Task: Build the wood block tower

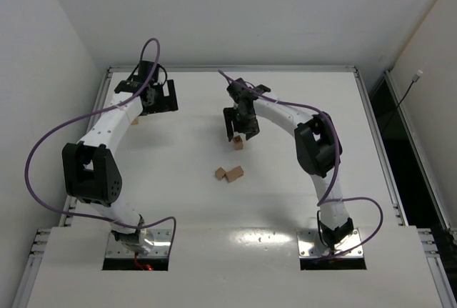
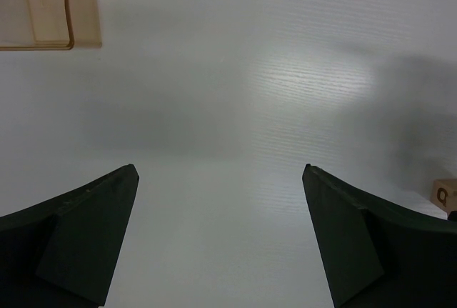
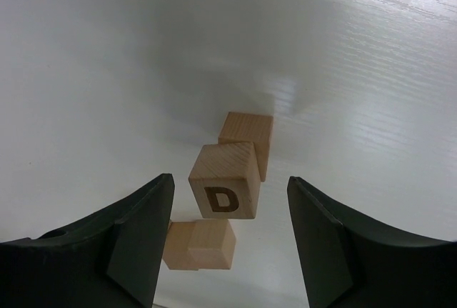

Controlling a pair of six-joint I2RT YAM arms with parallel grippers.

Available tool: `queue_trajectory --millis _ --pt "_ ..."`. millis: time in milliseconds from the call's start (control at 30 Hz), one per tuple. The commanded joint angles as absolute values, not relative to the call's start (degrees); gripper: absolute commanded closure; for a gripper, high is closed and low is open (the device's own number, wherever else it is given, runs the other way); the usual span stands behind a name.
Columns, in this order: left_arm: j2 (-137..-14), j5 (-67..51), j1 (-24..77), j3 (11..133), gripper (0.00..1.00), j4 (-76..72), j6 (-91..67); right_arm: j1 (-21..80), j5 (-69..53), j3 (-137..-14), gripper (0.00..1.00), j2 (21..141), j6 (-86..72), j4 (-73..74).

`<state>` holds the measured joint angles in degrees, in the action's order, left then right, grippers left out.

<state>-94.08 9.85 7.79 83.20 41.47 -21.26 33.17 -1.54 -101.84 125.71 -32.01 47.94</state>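
Wood block tower [image 1: 238, 142] stands mid-worktop [image 1: 186, 208], directly beneath your right tool [image 3: 230, 179]. Its D-lettered top cube [image 3: 223, 191] sits between the part-open jaws, gap either side, nothing gripped. Left tool [image 2: 219, 169]: wide open, empty, well apart.

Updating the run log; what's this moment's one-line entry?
right jaws open astride D block | left jaws open, empty | two blocks loose

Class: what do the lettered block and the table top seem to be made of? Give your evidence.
The lettered block looks like bare pale wood: tan faces with fine grain lines, matte, a dark D stamped or burnt on. The table top looks like white plastic or coated board: fine parallel ribs, a soft sheen; which, unclear.
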Motion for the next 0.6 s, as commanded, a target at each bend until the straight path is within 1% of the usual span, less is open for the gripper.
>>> queue_trajectory --millis 0,400,467,567 --pt "-94.48 8.97 7.47 85.61 0.00 40.87 -21.09 34.01 -1.41 -102.48 0.38 125.60 -30.85 46.23" --pt "-94.48 8.96 7.47 86.13 0.00 40.87 -21.09 34.01 0.97 -104.33 0.39 128.85 -31.38 46.76" --pt "-94.48 8.96 6.94 86.13 0.00 40.87 -21.09 34.54 2.45 -104.33 0.40 128.85 -31.38 46.76" --pt "-94.48 8.96 6.94 86.13 0.00 40.87 -21.09 34.54 2.99 -104.33 0.45 129.46 -31.38 47.28"
